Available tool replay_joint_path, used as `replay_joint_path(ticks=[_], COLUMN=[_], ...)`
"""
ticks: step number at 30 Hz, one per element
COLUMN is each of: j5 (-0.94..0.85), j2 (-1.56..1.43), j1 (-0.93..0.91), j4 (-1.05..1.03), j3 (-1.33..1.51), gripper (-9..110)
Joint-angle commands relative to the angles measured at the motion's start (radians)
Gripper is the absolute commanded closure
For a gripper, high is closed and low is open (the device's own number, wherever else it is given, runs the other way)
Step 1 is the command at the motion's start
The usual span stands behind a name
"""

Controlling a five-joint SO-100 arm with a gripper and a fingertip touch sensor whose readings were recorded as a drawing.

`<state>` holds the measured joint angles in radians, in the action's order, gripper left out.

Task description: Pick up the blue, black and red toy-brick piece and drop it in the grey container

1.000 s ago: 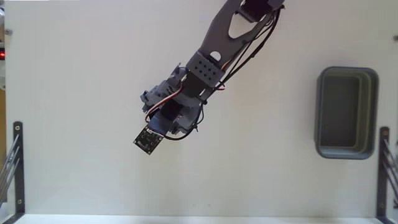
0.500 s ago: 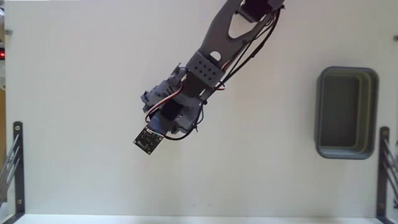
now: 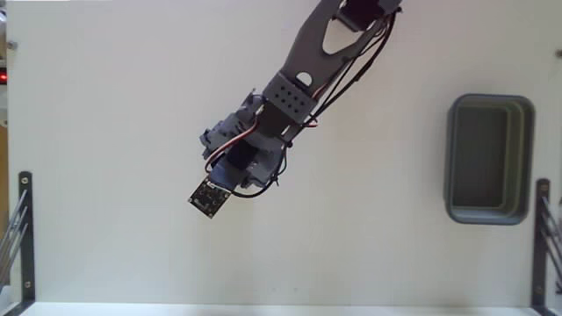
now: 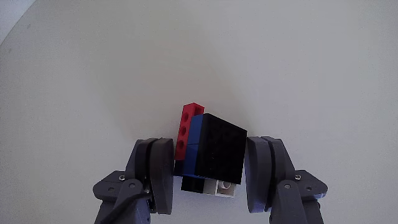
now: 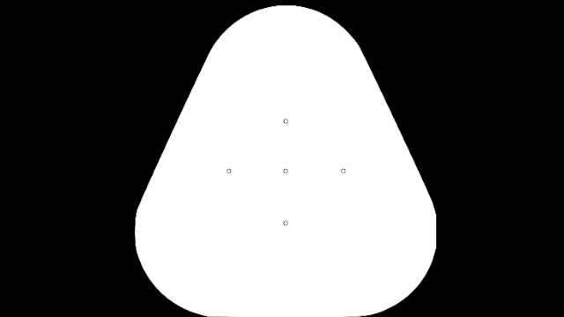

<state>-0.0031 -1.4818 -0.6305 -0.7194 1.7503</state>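
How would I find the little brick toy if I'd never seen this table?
Start at the big white table and follow the grey arm down to its tool. The brick sits between the two grey fingers. It is the only colourful thing: black, blue and red blocks stuck together.

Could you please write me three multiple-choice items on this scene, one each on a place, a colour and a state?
1. In the fixed view, the grey container lies:
A. at the right edge
B. at the left edge
C. under the arm

2. The toy-brick piece shows which colours in the wrist view?
A. green, yellow
B. red, blue, black, a little white
C. orange only

3. The toy-brick piece is:
A. inside the container
B. between the gripper fingers
C. stacked on the container's rim

Answers:
1 A, it sits far right of the arm.
2 B, all four show.
3 B, one finger flanks each side.
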Motion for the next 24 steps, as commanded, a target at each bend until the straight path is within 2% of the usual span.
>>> replay_joint_path(ticks=[1,24], j5=[0.003,0.003], j2=[-0.028,-0.028], j1=[-0.006,-0.006], j4=[0.01,0.01], j3=[0.0,0.0], gripper=[35,41])
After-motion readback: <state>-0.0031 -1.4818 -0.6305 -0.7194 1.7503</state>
